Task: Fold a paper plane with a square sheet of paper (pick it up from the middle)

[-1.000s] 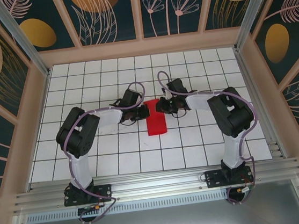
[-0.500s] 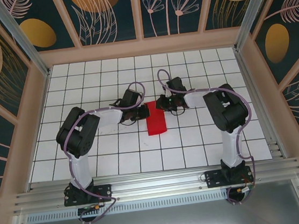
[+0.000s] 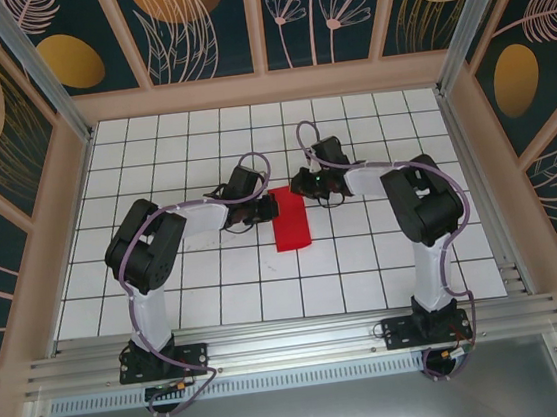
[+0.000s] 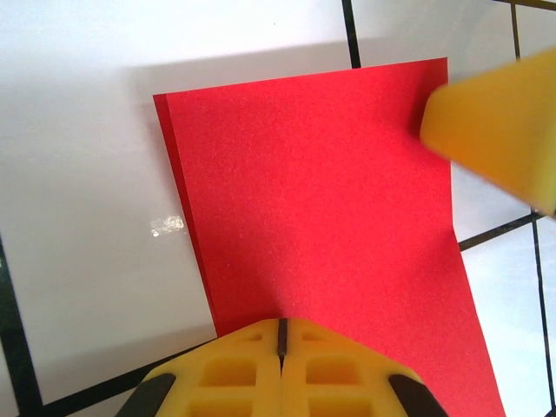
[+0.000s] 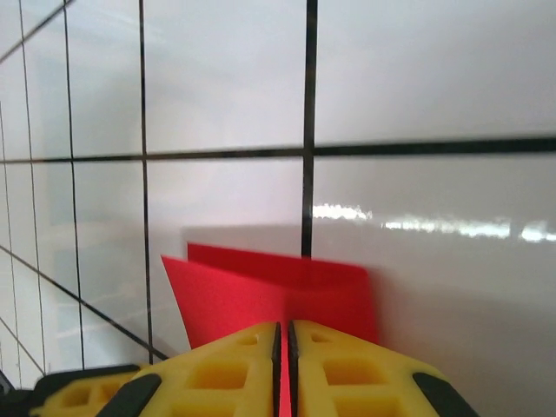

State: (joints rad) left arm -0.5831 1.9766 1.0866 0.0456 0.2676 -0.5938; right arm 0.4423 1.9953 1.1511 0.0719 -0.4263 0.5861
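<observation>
The square sheet of paper [image 3: 290, 223] is bright red and lies folded into a narrow strip on the white grid table, about one tile wide. In the left wrist view the paper [image 4: 321, 191] lies flat with a second layer showing along its left edge. My left gripper [image 3: 266, 210] is shut, its tips [image 4: 281, 326] resting on the strip's left side. My right gripper [image 3: 297, 187] is at the strip's far right corner, slightly open at a raised flap of the paper [image 5: 261, 295], with red showing between the jaws [image 5: 282, 334]. Its yellow finger [image 4: 499, 122] appears at that corner. The paper plane is not finished yet.
The white grid table [image 3: 369, 118] is walled by a wooden frame with patterned panels [image 3: 257, 20]. An aluminium rail [image 3: 293, 340] runs along the near edge, by both arm bases. Both arms reach inward, so their elbows [image 3: 142, 249] [image 3: 428, 214] flank the paper.
My right gripper has moved a little farther from the bases, still slightly open at the paper's corner. The left gripper and the strip have stayed in place.
</observation>
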